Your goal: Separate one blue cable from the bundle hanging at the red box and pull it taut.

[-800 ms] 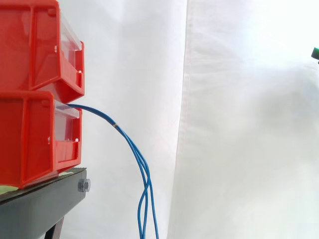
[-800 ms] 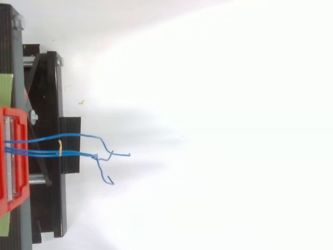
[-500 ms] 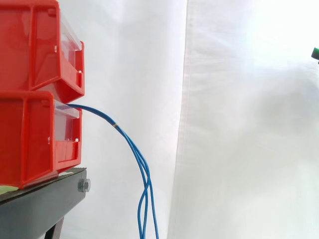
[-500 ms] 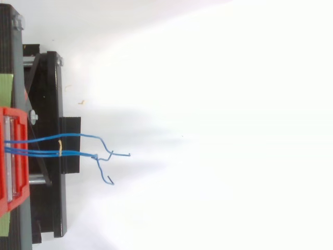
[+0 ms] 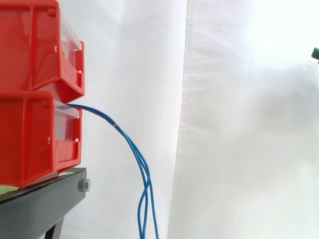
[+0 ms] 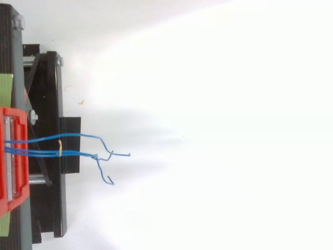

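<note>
— Blue cables [image 5: 133,149] are seen leaving the front of the lower red bin [image 5: 35,139]. They droop in an arc past the black stand [image 5: 40,206] and run out of the bottom of the side view. Why is such a curve taken?

— The near ends are presumably anchored inside the bin. Nothing is held further out, so the slack is left to hang under its own weight. A small yellow band [image 6: 60,148] is wrapped round the strands just beyond the bin. That is why they are kept together there and fan out only past it, with the loose ends [image 6: 122,153] spread apart in the top view.

— And the hand?

— A small green glow of the hand [image 5: 316,52] is seen at the right edge of the side view, high up and well apart from the bundle. Whether it is open or closed cannot be told.

— How far along is the task judged to be?

— At its start: no strand is touched and none is drawn tight. From above, one strand [image 6: 47,138] is seen lying slightly apart from the other two between bin and band, so it may be the easiest to single out. Care would be needed where the strands cross lower down, since a neighbour could be dragged along.
</note>
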Robot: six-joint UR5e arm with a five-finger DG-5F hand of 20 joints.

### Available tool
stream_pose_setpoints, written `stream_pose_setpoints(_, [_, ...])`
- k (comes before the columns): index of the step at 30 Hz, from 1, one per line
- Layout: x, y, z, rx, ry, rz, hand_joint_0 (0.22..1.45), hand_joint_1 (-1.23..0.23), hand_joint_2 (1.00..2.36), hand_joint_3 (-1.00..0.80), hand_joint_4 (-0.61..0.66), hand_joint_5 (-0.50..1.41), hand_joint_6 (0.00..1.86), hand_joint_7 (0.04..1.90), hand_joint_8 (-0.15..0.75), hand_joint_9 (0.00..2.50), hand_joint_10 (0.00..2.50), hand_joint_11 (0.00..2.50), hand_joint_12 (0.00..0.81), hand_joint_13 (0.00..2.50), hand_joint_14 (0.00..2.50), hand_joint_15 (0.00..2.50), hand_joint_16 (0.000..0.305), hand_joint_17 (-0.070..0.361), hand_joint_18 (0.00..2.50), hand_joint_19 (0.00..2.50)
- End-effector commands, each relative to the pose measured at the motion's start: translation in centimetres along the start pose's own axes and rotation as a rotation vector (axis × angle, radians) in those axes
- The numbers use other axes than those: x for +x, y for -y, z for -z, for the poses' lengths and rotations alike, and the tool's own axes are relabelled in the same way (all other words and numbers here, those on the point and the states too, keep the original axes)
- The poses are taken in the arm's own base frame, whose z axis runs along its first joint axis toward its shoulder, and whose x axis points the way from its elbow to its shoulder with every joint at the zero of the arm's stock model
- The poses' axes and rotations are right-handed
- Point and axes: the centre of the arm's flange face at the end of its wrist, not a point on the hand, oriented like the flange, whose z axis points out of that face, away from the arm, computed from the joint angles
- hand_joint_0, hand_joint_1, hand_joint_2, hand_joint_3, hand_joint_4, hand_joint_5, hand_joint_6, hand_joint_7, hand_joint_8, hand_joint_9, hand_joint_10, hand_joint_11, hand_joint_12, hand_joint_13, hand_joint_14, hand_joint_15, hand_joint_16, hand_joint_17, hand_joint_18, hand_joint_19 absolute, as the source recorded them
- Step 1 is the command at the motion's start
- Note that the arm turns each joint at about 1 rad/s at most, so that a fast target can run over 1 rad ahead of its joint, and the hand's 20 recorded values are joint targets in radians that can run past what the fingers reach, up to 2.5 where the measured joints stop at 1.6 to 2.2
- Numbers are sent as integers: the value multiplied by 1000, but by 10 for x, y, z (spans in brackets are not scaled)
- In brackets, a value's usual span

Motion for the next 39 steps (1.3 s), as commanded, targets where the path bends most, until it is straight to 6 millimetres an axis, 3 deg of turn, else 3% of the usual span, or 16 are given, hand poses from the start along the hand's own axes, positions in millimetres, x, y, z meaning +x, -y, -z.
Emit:
stream_pose_setpoints(1, [1,0,0,0,-1,0,599,-623,1008,-415,240,-185,503,850,307,811,14,420,262,747,11,327,26,58,669,267])
stream_pose_setpoints(10, [1,1,0,4,1,12,601,-625,1007,-417,245,-184,503,852,312,822,14,420,263,777,14,334,26,58,703,284])
stream_pose_setpoints(16, [10,14,-16,14,13,61,602,-625,1007,-419,247,-183,503,850,316,835,12,425,263,781,12,340,25,57,702,284])
stream_pose_setpoints(18, [16,23,-33,-5,76,74,601,-626,1007,-417,247,-182,503,851,316,833,15,431,265,782,13,336,25,57,702,285])
stream_pose_setpoints(26, [35,56,-59,40,89,90,601,-625,1007,-416,251,-180,503,852,318,845,14,428,266,785,12,338,25,57,698,286])
stream_pose_setpoints(33, [69,87,-93,8,76,96,601,-624,1007,-419,252,-179,503,850,322,851,15,435,268,788,12,338,25,57,696,280])
stream_pose_setpoints(39, [101,104,-141,-35,75,74,602,-624,1007,-420,250,-178,503,849,321,851,12,440,269,791,11,331,25,57,694,277])
